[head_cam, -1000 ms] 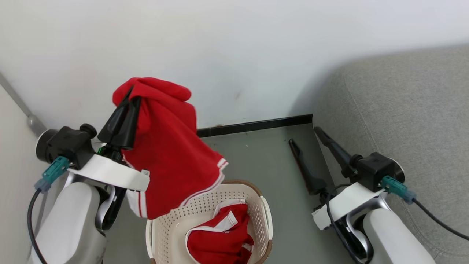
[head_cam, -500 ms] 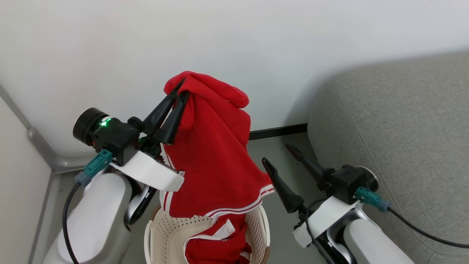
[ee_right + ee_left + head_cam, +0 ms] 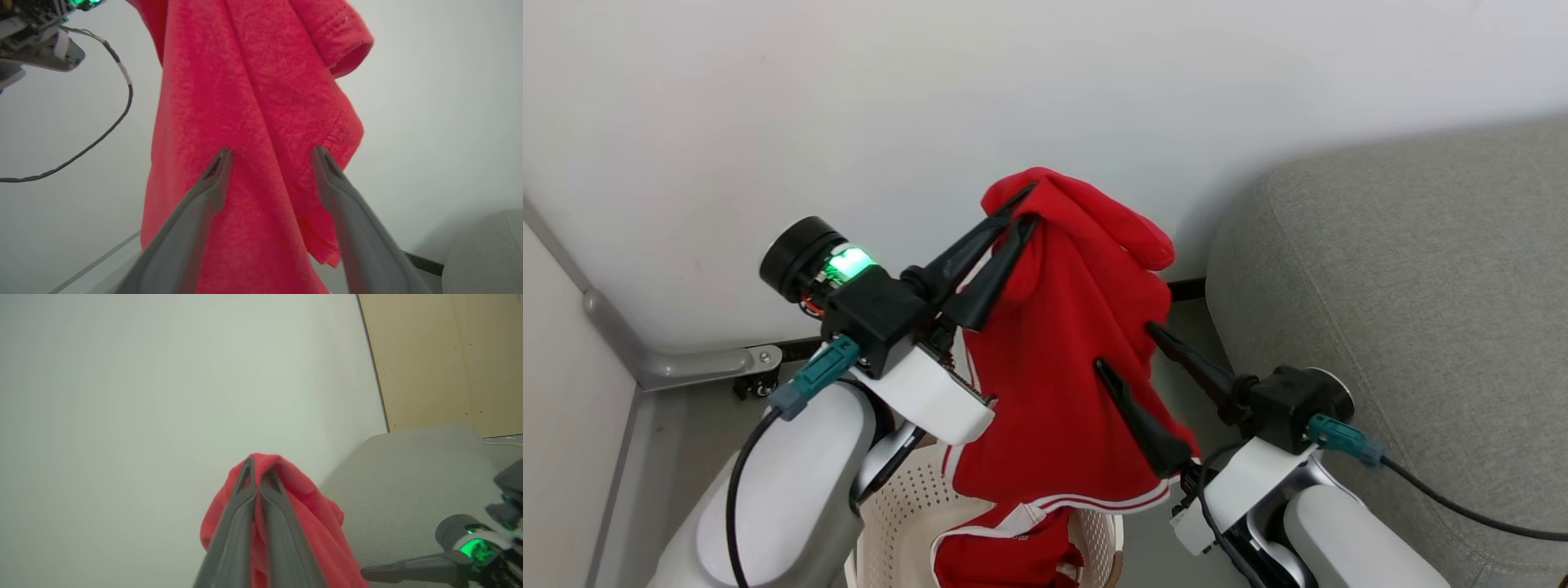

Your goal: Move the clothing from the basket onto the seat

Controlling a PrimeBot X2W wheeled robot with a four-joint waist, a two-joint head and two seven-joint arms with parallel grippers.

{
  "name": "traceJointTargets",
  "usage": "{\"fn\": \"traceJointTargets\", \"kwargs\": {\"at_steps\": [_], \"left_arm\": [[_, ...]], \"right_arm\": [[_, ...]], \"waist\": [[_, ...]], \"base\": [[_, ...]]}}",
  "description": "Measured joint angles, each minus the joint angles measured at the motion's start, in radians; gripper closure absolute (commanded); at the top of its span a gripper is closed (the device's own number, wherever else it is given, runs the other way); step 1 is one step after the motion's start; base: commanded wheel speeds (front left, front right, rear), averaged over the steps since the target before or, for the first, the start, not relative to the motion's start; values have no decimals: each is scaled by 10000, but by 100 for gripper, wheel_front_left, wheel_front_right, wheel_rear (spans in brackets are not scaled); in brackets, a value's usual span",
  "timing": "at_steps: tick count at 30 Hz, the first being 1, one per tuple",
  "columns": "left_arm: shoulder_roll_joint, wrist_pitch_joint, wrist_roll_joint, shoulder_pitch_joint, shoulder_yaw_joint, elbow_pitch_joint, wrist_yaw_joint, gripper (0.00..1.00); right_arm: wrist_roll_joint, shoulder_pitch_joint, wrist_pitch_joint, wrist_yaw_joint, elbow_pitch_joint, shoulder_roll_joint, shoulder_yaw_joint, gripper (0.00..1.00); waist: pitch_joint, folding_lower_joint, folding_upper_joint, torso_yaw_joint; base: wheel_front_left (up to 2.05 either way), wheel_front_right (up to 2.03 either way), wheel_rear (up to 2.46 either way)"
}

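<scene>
My left gripper [image 3: 1025,206] is shut on the top fold of a red garment of the clothing [image 3: 1054,384], which hangs free above the basket [image 3: 903,510]. The left wrist view has the closed fingertips [image 3: 250,469] pinching the red cloth [image 3: 314,526]. A second red garment with white trim [image 3: 1005,559] lies inside the basket. My right gripper [image 3: 1125,345] stands open right by the hanging cloth, fingers spread before it [image 3: 271,155] with nothing gripped. The grey seat [image 3: 1413,278] is to the right.
A white wall rises close behind the arms. A black skirting strip [image 3: 1186,288] runs along its foot beside the seat. A grey metal bracket [image 3: 686,359] sits in the left corner. The seat's rounded edge [image 3: 490,253] lies just right of the right gripper.
The left gripper has carried the hanging garment rightward, from beside the basket to right by the open right gripper. The head view has shifted too, so the basket sits lower.
</scene>
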Motion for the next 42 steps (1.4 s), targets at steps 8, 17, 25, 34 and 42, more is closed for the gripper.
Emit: {"fn": "traceJointTargets", "kwargs": {"at_steps": [8,17,25,34,42], "left_arm": [[13,307,77,-102,-560,-251,-2,100],[13,504,59,-115,-849,-439,-10,100],[35,690,-209,-112,-888,-451,-10,100],[96,842,-399,-29,-802,-362,-10,8],[207,1039,-658,331,-640,-282,6,0]], "right_arm": [[518,-48,0,0,35,-52,520,0],[719,-249,0,0,209,-295,846,100],[792,-409,2,0,94,-351,803,100],[759,-493,2,0,-215,-349,148,100],[681,-484,2,0,-334,-347,-205,100]], "waist": [[16,0,0,-61],[44,1,0,-83],[71,0,0,-102],[93,1,0,-170],[152,0,0,-225]], "base": [[0,0,0],[0,0,0],[0,0,0],[0,0,0],[0,0,0]]}}
